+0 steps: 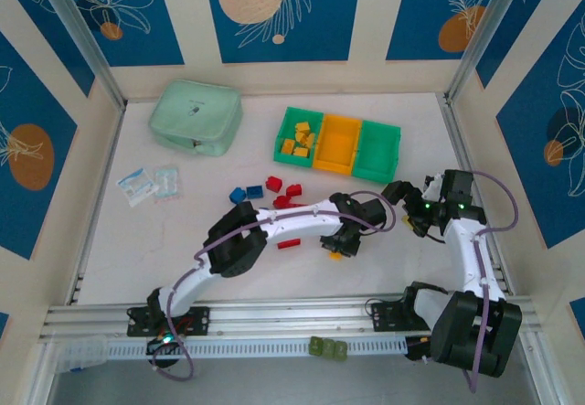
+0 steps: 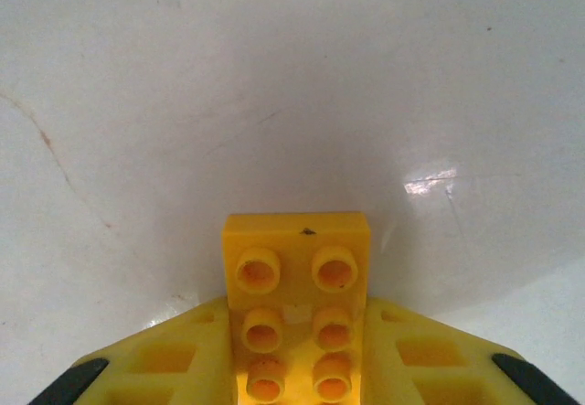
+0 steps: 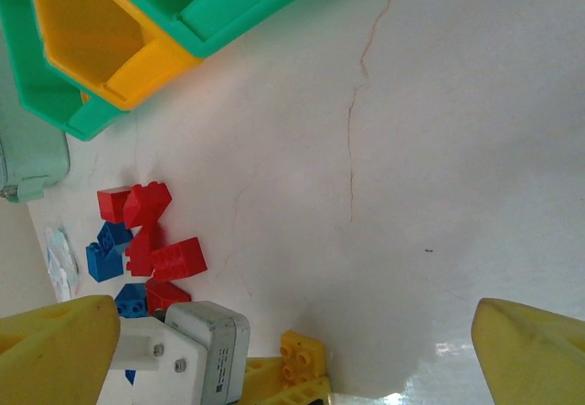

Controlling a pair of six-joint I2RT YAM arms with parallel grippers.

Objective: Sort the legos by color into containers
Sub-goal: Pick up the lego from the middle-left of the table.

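The yellow studded plastic brick (image 2: 297, 240) sits on the glossy white table (image 2: 292, 76). The left gripper (image 2: 297, 318) pinches it on both flanks, jaws closed against it (the wrist camera gives six hollow round studs). From overhead, that arm stretches from 7 o'clock across to the brick, wrist tipped down. The three joined plastic bins (image 1: 340, 140) lie at 12 o'clock of it, with loose red and blue bricks (image 1: 272, 188) at 10. The right gripper (image 1: 402, 197), its elbow folded, gapes wide and holds nothing.
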